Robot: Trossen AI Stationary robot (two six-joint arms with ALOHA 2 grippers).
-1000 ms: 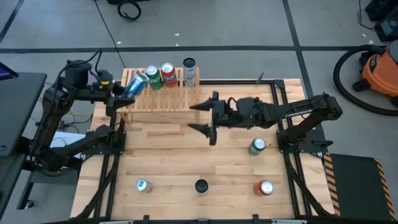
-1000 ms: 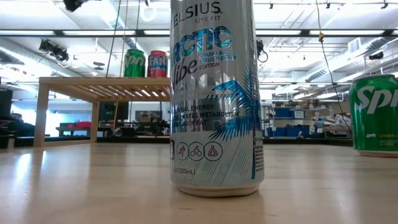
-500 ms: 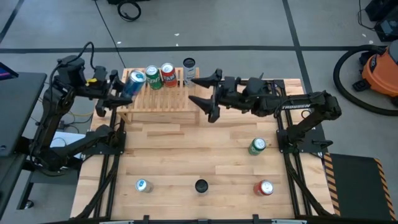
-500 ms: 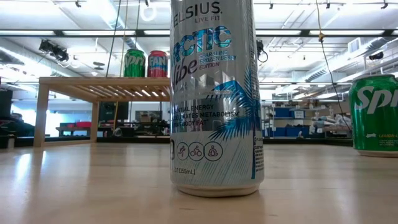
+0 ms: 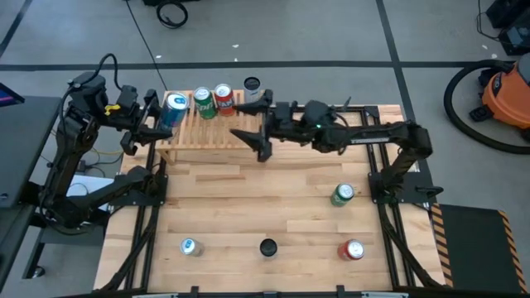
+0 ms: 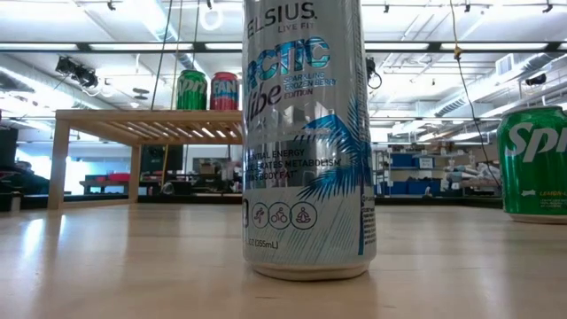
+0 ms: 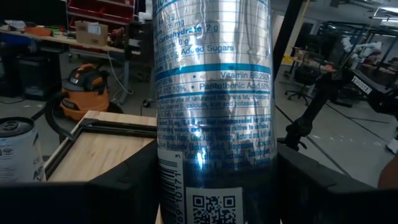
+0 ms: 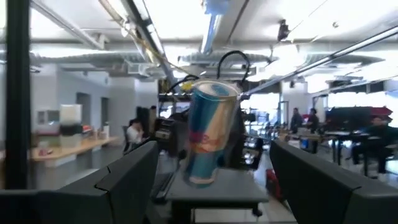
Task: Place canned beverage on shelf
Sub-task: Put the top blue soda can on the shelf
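Red Bull can [image 5: 175, 109] in the left gripper [image 5: 157, 124] has come from a tilt beside the shelf's [image 5: 211, 132] left end to nearly upright over that end within the last second, its silver top [image 5: 175, 101] now facing the overhead camera; it is held high above the shelf, not yet standing on the slats; the left wrist view is filled by the can's printed side [image 7: 214, 106] between that arm's two dark fingers [image 7: 329, 186], so the left jaws are held well apart by it.

Meanwhile the right gripper [image 5: 252, 124] has swung from over the middle of the worktop [image 5: 248, 207] up over the shelf's right half, and its camera now looks along the shelf at the held can [image 8: 210, 134]; its jaws stand partly apart and hold nothing.

Three cans already stand at the shelf's rear: a green one [image 5: 204, 103], a red one [image 5: 224, 98] and a dark-topped one [image 5: 252, 86]; four more wait on the worktop, among them the Celsius can [image 6: 306, 133] and the green Sprite can [image 5: 342, 194].
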